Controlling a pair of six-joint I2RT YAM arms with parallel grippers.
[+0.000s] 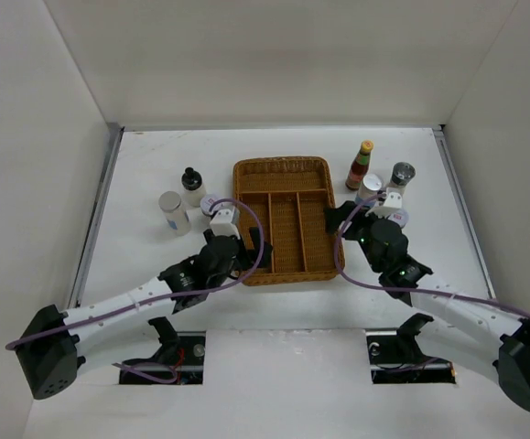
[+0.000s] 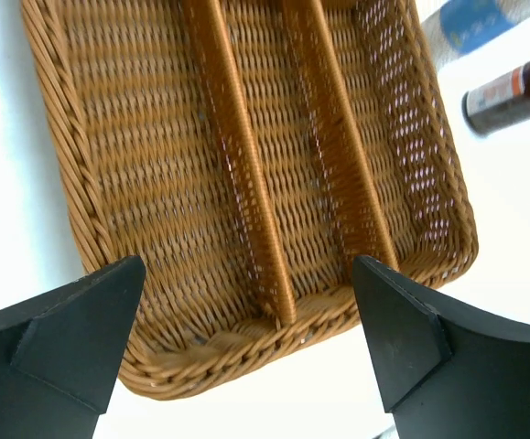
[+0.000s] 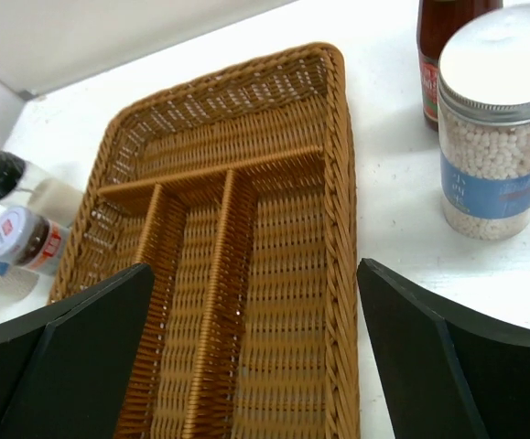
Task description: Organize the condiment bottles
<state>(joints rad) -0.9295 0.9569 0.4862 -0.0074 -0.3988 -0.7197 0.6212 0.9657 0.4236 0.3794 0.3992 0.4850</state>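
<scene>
The condiment bottles stand on both sides of the brown wicker tray (image 1: 283, 174). Left of it are a black-capped pale bottle (image 1: 192, 187) and a white jar with a silver lid (image 1: 174, 211). To the right are a slim red bottle with a yellow cap (image 1: 361, 165), a grey-lidded shaker (image 1: 401, 176) and a white-lidded jar (image 1: 369, 187). My left gripper (image 2: 246, 338) hangs open over the tray's near left corner (image 2: 168, 366). Over the tray's right compartment (image 3: 292, 302), my right gripper (image 3: 251, 347) is open too. A bead-filled jar with a blue label (image 3: 502, 137) stands just right of it.
The tray (image 3: 342, 183) has three long compartments and one cross compartment at the far end, with nothing in them. White walls enclose the table on three sides. A purple cable loops from each wrist over the tray's near corners (image 1: 263, 240).
</scene>
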